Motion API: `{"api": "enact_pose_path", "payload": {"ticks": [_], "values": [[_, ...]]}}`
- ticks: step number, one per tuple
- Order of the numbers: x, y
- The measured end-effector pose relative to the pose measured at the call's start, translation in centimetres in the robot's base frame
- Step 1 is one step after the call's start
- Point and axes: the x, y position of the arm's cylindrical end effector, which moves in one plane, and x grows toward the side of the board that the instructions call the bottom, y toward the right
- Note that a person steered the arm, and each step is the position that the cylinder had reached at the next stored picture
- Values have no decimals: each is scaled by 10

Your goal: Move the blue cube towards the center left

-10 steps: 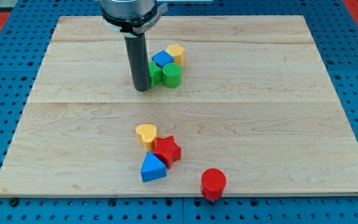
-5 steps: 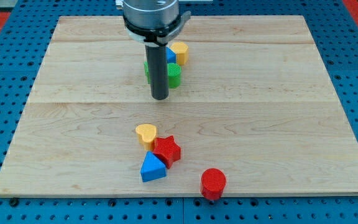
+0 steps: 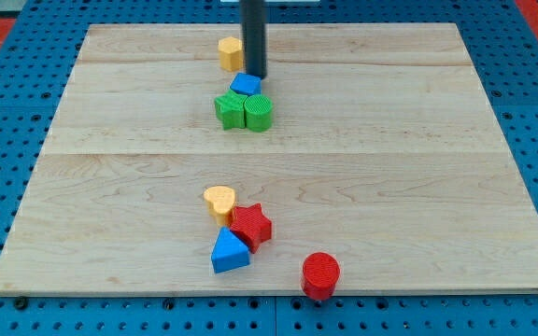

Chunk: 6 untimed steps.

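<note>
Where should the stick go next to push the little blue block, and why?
Probably slide my tip down around to the view's right of the small blue cube, then push toward the view's left. Right now the tip sits at the cube's upper right edge, the green star-shaped block and green cylinder touch it below, and the yellow block lies up-left.

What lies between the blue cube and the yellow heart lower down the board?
In the camera view, the two green blocks sit right below the blue cube, touching it. From them down to the yellow heart the board is bare wood.
</note>
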Motion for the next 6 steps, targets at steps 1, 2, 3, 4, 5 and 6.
{"api": "enact_pose_path", "payload": {"ticks": [1,2,3,4,5,6], "values": [[12,20],[34,17],[25,-30],[23,-85],[2,-94],[5,-154]]}}
